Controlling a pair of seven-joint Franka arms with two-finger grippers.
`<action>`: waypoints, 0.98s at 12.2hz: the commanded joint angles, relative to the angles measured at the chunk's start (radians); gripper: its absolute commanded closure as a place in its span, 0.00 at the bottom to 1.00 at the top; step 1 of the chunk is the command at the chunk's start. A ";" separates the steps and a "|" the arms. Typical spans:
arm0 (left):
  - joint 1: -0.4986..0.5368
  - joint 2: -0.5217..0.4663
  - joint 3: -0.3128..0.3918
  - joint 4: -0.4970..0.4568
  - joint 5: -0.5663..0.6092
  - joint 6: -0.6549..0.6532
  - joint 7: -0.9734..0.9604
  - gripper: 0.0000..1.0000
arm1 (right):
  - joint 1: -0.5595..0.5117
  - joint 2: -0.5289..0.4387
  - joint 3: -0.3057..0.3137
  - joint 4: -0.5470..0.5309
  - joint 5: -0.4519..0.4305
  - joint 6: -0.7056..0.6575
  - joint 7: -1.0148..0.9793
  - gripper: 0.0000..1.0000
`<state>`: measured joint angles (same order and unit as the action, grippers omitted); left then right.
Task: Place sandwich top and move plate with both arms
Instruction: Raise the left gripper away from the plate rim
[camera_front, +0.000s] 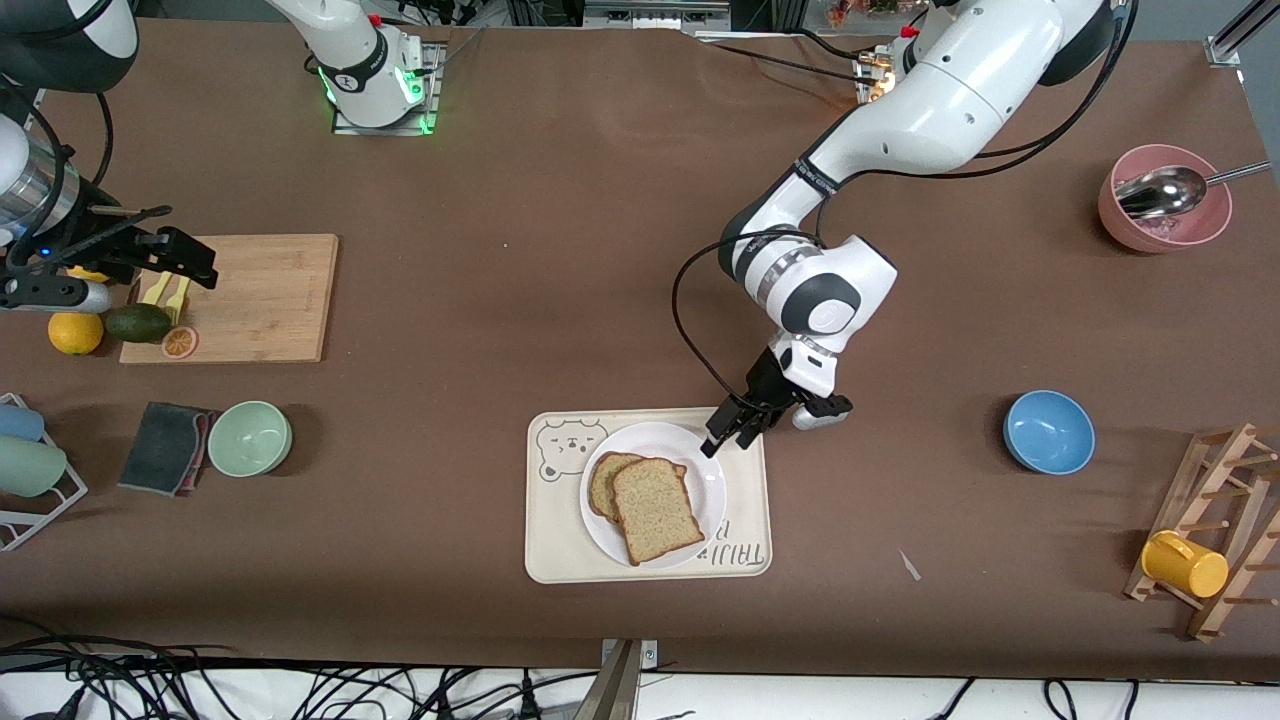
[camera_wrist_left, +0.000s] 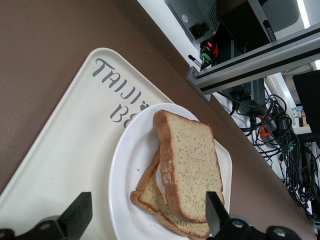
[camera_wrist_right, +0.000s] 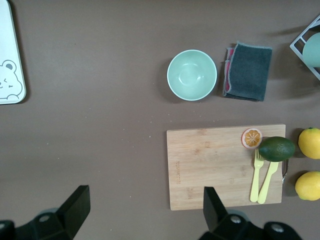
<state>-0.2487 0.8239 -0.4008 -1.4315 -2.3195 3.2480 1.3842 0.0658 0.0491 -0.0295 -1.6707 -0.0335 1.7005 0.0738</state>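
Left wrist only: lower slice (camera_wrist_left: 150, 192) is showing under the sandwich top (camera_wrist_left: 187, 167).
Sandwich top: is lying at seven o'clock from the open left end effector (camera_front: 728, 432), on the plate (camera_front: 700, 480).
Right end effector (camera_front: 165, 262): is hovering open over the cutting board (camera_front: 270, 300).

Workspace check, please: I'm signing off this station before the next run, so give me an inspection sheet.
Surface: brown table, cream bear-print tray on it.
Job's things: sandwich top lies on a lower slice on the plate, which sits in the tray.
Clutter: cutting board with forks, avocado, lemon; green bowl, blue bowl, pink bowl with spoon, mug rack.
Grippers: left tool open over the plate's rim; right tool open, waiting over the cutting board.
Cables: black bundle at the table's camera edge.
Surroundings: power supply box and metal frame rail beyond the table edge.
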 joint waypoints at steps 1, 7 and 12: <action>0.017 -0.032 -0.007 -0.023 -0.009 0.010 0.016 0.01 | -0.001 -0.005 -0.001 0.009 0.014 -0.034 0.007 0.00; 0.032 -0.037 -0.009 -0.036 0.272 0.000 -0.315 0.01 | 0.000 -0.006 0.002 0.008 -0.002 -0.039 0.007 0.00; 0.040 -0.042 -0.003 -0.058 0.665 -0.028 -0.748 0.01 | 0.000 -0.006 -0.001 0.008 -0.002 -0.038 0.007 0.00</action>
<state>-0.2267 0.8164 -0.3997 -1.4455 -1.7670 3.2457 0.7751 0.0658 0.0491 -0.0299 -1.6707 -0.0339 1.6768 0.0739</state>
